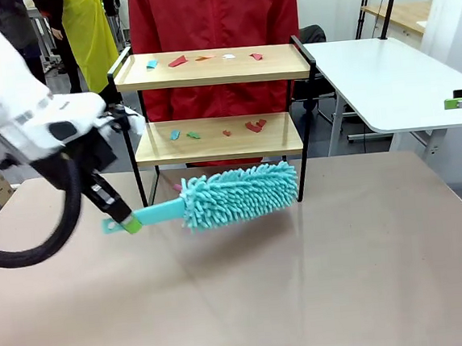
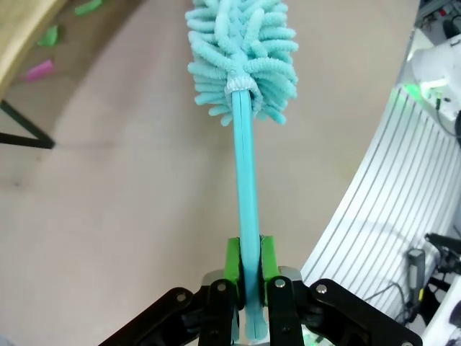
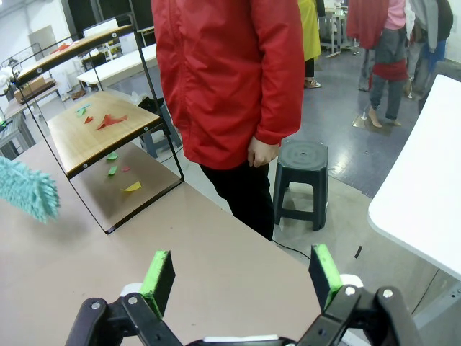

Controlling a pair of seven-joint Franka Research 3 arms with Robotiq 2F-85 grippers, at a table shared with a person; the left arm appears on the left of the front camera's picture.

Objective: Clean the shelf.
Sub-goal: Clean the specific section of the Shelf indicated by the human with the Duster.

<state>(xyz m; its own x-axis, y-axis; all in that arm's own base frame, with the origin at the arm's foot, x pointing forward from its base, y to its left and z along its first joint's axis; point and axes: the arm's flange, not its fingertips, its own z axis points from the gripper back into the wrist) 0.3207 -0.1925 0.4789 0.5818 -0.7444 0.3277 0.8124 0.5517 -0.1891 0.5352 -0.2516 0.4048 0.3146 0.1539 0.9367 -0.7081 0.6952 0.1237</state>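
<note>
While the left tool [image 1: 126, 224] pinches the handle of the teal duster [image 1: 237, 195] above the tabletop [image 1: 305, 280], the fluffy head hangs just in front of the shelf [image 1: 220, 137] | right tool [image 3: 241, 277] gaping wide, empty | shelf at tabletop's far end, paper scraps [image 1: 253, 126] on both boards | person in red jacket [image 1: 213, 13] right behind it

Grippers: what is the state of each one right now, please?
Left gripper: closed on the handle of the duster.
Right gripper: open, holding nothing.
</note>
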